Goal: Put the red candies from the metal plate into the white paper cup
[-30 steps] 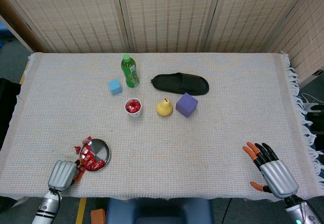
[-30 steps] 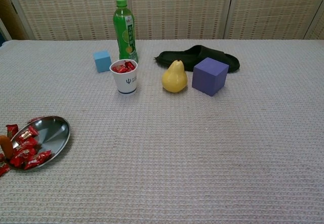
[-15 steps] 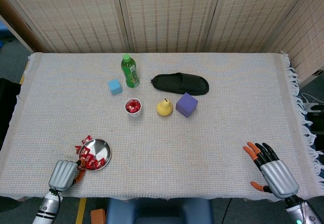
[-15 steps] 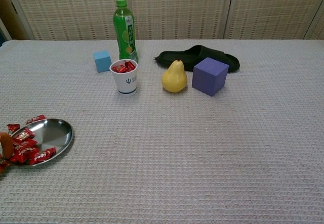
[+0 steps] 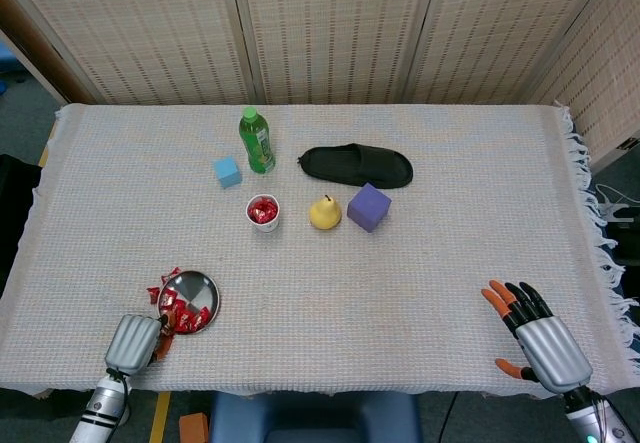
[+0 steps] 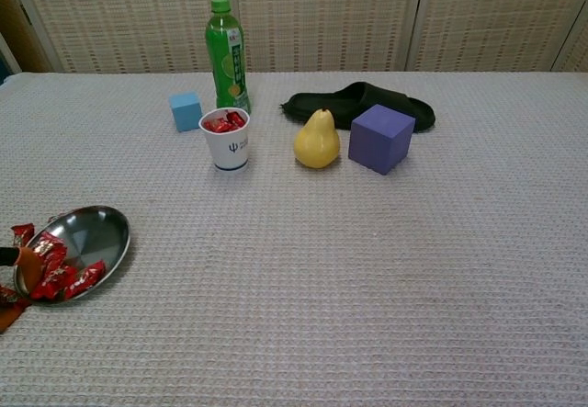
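Head view, lower left: my left hand (image 5: 132, 343) sits at the near edge of the metal plate (image 5: 196, 286), its back to the camera. In the chest view only its orange fingertips (image 6: 26, 265) show, at the left frame edge, touching the red candies (image 6: 66, 278) heaped on the plate's near-left side. I cannot tell whether the fingers hold a candy or merely rest against the heap. A few candies lie off the plate on the cloth (image 5: 440, 263), just beside its left rim.

Head view, lower right: my right hand (image 5: 535, 338) lies near the table's front edge with fingers spread and nothing in them, well apart from every object.

Centre-left of both views: the white paper cup (image 6: 226, 139) stands upright, with red candies visible up to its rim. It is well apart from the plate, towards the upper middle of the frame.

Progress, as I judge it: part done. The cup holds a share of the candies, but a cluster remains on the plate and some beside it. Left to do: secure a candy, carry it to the cup, release, and repeat.

Bystanders around the cup: green bottle (image 6: 225, 53), blue cube (image 6: 185, 110), yellow pear (image 6: 316, 139), purple cube (image 6: 380, 138), black slipper (image 5: 356, 165).
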Tool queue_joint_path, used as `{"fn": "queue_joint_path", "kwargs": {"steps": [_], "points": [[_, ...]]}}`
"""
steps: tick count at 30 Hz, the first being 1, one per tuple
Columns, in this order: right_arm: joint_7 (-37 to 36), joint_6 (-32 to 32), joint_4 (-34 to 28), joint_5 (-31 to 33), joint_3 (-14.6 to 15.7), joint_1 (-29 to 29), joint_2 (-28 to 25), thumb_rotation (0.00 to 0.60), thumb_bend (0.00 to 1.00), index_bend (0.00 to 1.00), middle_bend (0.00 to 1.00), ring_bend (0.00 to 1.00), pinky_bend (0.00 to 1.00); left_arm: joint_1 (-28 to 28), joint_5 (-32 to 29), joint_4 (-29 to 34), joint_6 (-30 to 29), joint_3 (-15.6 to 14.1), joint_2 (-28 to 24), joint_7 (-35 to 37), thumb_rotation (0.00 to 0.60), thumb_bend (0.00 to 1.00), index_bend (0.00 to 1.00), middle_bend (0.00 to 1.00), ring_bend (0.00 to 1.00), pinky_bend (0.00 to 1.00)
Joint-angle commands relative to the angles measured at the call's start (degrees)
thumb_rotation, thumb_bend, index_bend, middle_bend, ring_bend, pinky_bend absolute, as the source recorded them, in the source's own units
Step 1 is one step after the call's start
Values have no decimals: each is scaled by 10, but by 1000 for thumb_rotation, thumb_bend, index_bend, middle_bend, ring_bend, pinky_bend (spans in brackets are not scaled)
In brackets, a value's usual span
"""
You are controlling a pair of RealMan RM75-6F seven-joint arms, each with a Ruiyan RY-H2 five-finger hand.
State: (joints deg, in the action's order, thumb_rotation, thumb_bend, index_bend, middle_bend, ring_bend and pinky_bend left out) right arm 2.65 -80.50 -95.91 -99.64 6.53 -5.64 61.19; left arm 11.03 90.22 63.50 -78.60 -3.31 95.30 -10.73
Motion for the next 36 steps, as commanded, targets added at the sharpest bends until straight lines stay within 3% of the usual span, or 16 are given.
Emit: {"fn": "queue_joint_path", "kwargs": {"steps": [1, 11, 36], "points": [[0, 0, 0, 0, 0, 0, 0, 600, 47, 0, 0, 0, 0, 0, 12, 0, -16, 0, 1, -4, 600, 381, 318, 999, 1000, 1000], [1, -1, 0, -1, 1, 1, 0, 600, 47, 0, 0, 0, 0, -18, 10, -5, -32, -6, -7, -1, 600, 380, 302, 998, 1000, 1000], [6, -1, -1, -1, 1, 2, 2, 600, 47, 0, 0, 0, 0, -30, 10, -29, -31, -8, 0, 28, 600, 390, 542, 1000, 1000, 1000]]}}
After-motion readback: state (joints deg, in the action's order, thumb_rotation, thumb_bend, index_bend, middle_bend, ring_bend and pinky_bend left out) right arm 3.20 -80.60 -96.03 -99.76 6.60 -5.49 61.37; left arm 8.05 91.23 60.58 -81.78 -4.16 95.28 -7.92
